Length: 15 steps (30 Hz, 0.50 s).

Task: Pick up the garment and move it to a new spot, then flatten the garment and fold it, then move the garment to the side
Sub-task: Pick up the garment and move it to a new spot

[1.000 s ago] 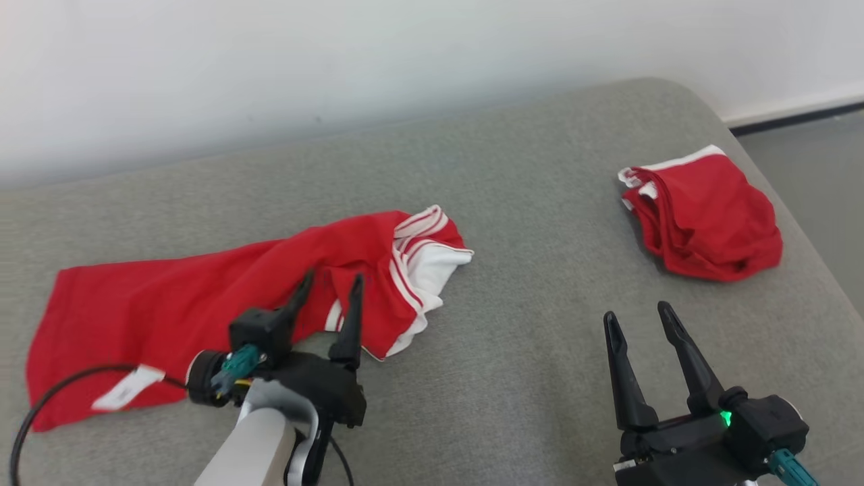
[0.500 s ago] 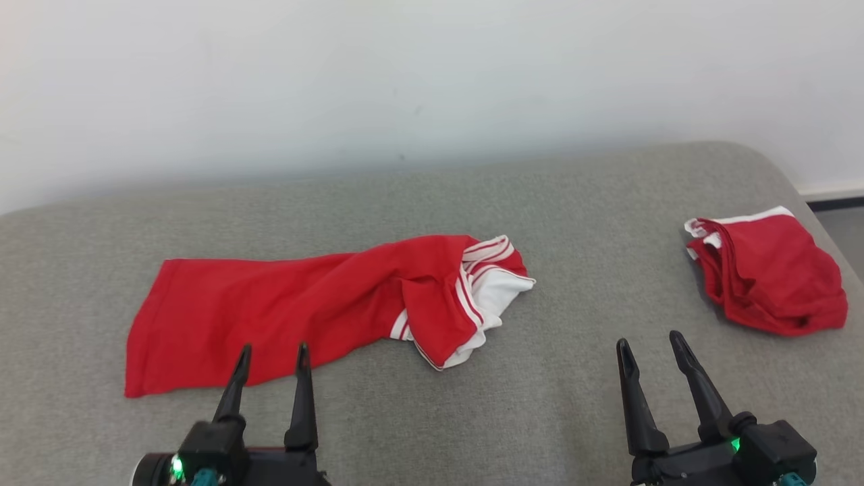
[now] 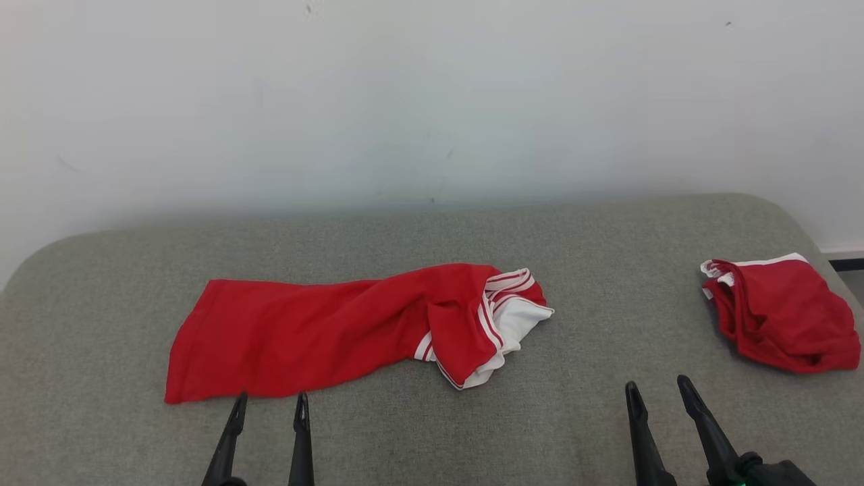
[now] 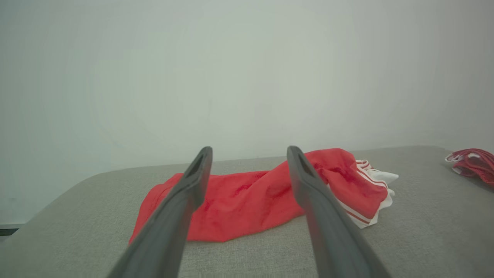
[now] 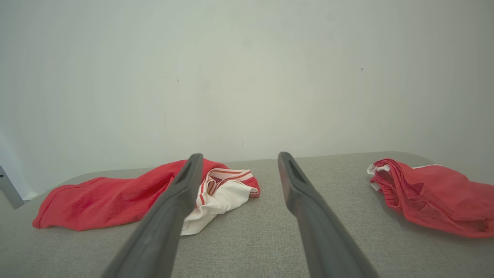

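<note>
A long red garment (image 3: 324,334) with white stripes and a white panel at its right end lies crumpled on the grey padded surface (image 3: 580,270). It also shows in the left wrist view (image 4: 247,197) and the right wrist view (image 5: 108,200). My left gripper (image 3: 271,399) stands open just in front of the garment's near left edge, holding nothing. My right gripper (image 3: 657,383) is open too, over bare padding to the right of the garment. In the wrist views, the left gripper (image 4: 249,150) and the right gripper (image 5: 240,155) have empty jaws.
A second red garment (image 3: 783,314) with white trim sits bunched near the surface's right edge, apart from the first, and appears in the right wrist view (image 5: 432,197). A pale wall (image 3: 432,101) rises behind the surface. Its corners are rounded.
The head camera has shifted, bringing more wall into view. My left gripper, which hung over the garment a second ago, has drawn back off it to the near side. Both stayed open.
</note>
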### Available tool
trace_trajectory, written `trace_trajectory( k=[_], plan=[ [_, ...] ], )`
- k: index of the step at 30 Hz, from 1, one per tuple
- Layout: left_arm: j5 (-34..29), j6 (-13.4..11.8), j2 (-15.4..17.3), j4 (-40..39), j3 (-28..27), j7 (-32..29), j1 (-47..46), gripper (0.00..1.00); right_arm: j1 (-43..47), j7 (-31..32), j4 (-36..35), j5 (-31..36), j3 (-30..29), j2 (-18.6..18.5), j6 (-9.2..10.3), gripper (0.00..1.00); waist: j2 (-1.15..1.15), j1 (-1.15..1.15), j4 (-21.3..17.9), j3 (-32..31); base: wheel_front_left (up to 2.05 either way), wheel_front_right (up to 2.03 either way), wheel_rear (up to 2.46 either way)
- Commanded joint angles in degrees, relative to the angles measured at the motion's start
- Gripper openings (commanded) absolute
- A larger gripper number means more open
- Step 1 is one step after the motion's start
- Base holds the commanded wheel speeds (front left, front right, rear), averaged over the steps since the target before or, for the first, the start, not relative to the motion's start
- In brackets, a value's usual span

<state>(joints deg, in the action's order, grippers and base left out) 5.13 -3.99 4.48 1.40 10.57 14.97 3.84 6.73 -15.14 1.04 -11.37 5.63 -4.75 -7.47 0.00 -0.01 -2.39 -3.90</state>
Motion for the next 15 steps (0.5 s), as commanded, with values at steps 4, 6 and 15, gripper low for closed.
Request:
trace_trajectory(
  k=[4,6,15],
  plan=[
    [-0.7,1.3,-0.7,-1.6,-0.7,0.2,3.5,1.0,2.3,-0.1,-0.4,0.0,-0.3,0.3,-0.03,1.0,0.0,0.01,0.7,-1.8,0.0,0.0,0.0],
    [-0.9,1.5,-1.0,-2.1,-0.9,0.2,4.3,1.0,2.8,-0.1,-0.4,0.1,-0.2,0.3,-0.03,1.0,0.0,0.01,0.7,-2.1,0.0,0.0,0.0],
    [-1.1,2.2,-1.4,-0.5,-1.3,0.2,6.3,1.0,3.5,-0.1,-0.3,0.3,0.0,0.2,-0.03,1.0,0.0,0.01,0.3,-3.0,0.0,0.0,0.0]
  ],
)
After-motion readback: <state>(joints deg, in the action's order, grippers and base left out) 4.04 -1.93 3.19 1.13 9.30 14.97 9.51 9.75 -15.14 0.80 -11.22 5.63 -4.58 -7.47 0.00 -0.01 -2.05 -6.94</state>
